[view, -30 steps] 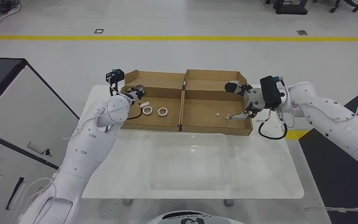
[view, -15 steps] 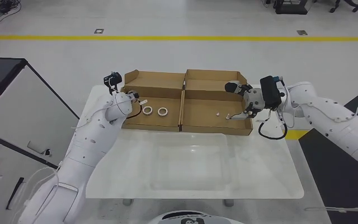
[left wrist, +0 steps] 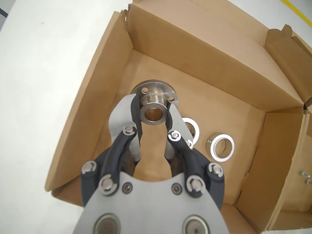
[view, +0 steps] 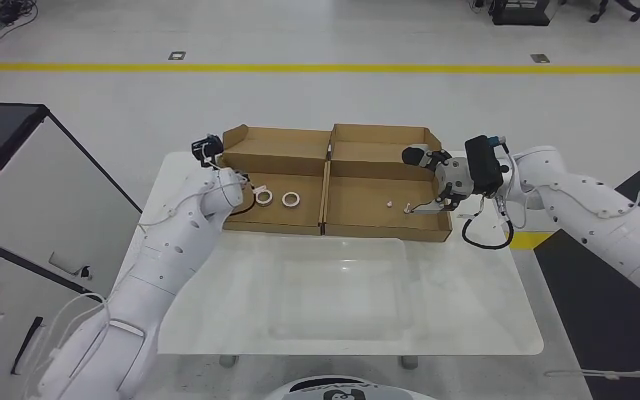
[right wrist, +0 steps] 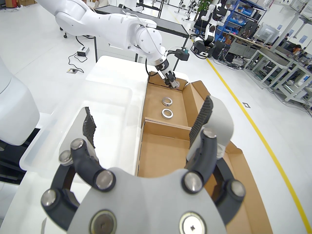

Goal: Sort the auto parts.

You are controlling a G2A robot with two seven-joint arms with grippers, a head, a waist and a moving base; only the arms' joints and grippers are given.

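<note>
**Q:** What lay nearest the robot on the table (view: 470, 300)?

**A:** A clear tray (view: 340, 290). Two open cardboard boxes stood side by side behind it.

**Q:** State of the right gripper (right wrist: 148, 109)?

**A:** It hung over the outer end of the right box (right wrist: 165, 152). Its fingers were spread wide with nothing between them. A few small metal parts (left wrist: 303, 173) lay on that box's floor.

**Q:** And the left gripper (left wrist: 152, 109)?

**A:** It was inside the left box (left wrist: 199, 57), toward the outer side wall. Its fingers were clamped on the neck of a flanged metal hub (left wrist: 153, 98). The flange pointed down at the box floor. Whether the flange touched the floor could not be determined.

**Q:** Other contents of the left box?

**A:** Two metal rings lay flat on the floor and apart from each other. The first ring (left wrist: 192, 127) was just beside the gripper and partly hidden by one finger. The second ring (left wrist: 221, 146) lay nearer the right box.
</note>
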